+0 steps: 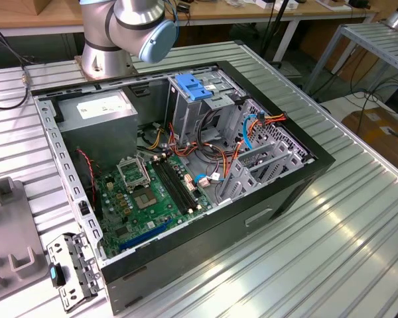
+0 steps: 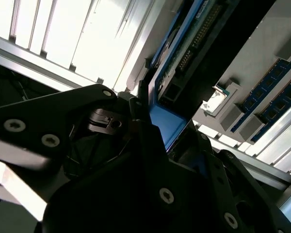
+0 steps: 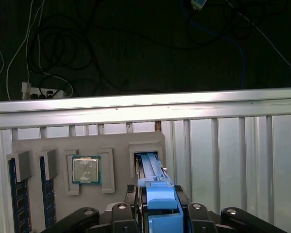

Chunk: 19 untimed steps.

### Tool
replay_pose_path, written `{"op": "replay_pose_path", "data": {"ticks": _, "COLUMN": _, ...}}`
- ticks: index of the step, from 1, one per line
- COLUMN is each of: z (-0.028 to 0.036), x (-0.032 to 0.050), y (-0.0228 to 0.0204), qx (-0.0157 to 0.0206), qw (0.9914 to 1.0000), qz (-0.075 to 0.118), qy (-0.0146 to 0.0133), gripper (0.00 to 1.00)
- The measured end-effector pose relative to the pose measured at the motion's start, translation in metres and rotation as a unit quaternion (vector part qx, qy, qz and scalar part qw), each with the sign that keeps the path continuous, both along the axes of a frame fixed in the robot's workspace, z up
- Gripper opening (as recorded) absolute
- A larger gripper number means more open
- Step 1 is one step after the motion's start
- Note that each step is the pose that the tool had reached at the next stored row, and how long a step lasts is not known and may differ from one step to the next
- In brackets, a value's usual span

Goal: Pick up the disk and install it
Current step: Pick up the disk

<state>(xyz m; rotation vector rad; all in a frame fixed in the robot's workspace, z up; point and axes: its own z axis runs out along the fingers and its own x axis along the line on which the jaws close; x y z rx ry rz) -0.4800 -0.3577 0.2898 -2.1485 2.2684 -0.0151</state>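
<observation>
Since it's hugging the blue rails, pincer (image 3: 160,206): clenched on the disk (image 3: 153,171)
disk: on edge in grey tray (image 3: 119,145) slot, near desk (image 3: 223,145) edge

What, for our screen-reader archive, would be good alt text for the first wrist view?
The gripper straddles the blue-railed disk, which stands on edge in a slot of a grey holder on a ribbed metal table. The holder also carries a processor chip and two memory modules; cables lie in the dark beyond.
</observation>
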Motion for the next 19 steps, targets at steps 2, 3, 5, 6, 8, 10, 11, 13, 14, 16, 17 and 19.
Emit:
{"op": "replay_pose_path", "data": {"ticks": 2, "z": 0.0000, "x": 0.0000, "y": 0.0000, "qx": 0.0000, "qw": 1.00000, "qz": 0.000, "qy": 0.0000, "gripper": 0.43}}
{"op": "replay_pose_path", "data": {"ticks": 3, "z": 0.0001, "x": 0.0000, "y": 0.0001, "qx": 0.0000, "qw": 1.00000, "qz": 0.000, "qy": 0.0000, "gripper": 0.42}}
{"op": "replay_pose_path", "data": {"ticks": 5, "z": 0.0000, "x": 0.0000, "y": 0.0001, "qx": 0.0000, "qw": 1.00000, "qz": 0.000, "qy": 0.0000, "gripper": 0.37}}
{"op": "replay_pose_path", "data": {"ticks": 6, "z": 0.0000, "x": 0.0000, "y": 0.0001, "qx": 0.0000, "qw": 1.00000, "qz": 0.000, "qy": 0.0000, "gripper": 0.37}}
{"op": "replay_pose_path", "data": {"ticks": 8, "z": 0.0000, "x": 0.0000, "y": 0.0001, "qx": 0.0000, "qw": 1.00000, "qz": 0.000, "qy": 0.0000, "gripper": 0.37}}
{"op": "replay_pose_path", "data": {"ticks": 10, "z": 0.0000, "x": 0.0000, "y": 0.0002, "qx": 0.0000, "qw": 1.00000, "qz": 0.000, "qy": 0.0000, "gripper": 0.37}}
{"op": "replay_pose_path", "data": {"ticks": 11, "z": 0.0000, "x": 0.0000, "y": 0.0002, "qx": 0.0000, "qw": 1.00000, "qz": 0.000, "qy": 0.0000, "gripper": 0.37}}
{"op": "replay_pose_path", "data": {"ticks": 13, "z": 0.0000, "x": 0.0000, "y": 0.0002, "qx": 0.0000, "qw": 1.00000, "qz": 0.000, "qy": 0.0000, "gripper": 0.37}}
{"op": "replay_pose_path", "data": {"ticks": 14, "z": 0.0000, "x": 0.0000, "y": 0.0002, "qx": 0.0000, "qw": 1.00000, "qz": 0.000, "qy": 0.0000, "gripper": 0.37}}
{"op": "replay_pose_path", "data": {"ticks": 16, "z": 0.0000, "x": 0.0000, "y": 0.0003, "qx": 0.0000, "qw": 1.00000, "qz": 0.000, "qy": 0.0000, "gripper": 0.37}}
{"op": "replay_pose_path", "data": {"ticks": 17, "z": 0.0000, "x": 0.0000, "y": 0.0006, "qx": 0.0000, "qw": 1.00000, "qz": 0.000, "qy": 0.0000, "gripper": 0.37}}
{"op": "replay_pose_path", "data": {"ticks": 19, "z": 0.0000, "x": 0.0000, "y": 0.0009, "qx": 0.0000, "qw": 1.00000, "qz": 0.000, "qy": 0.0000, "gripper": 0.37}}
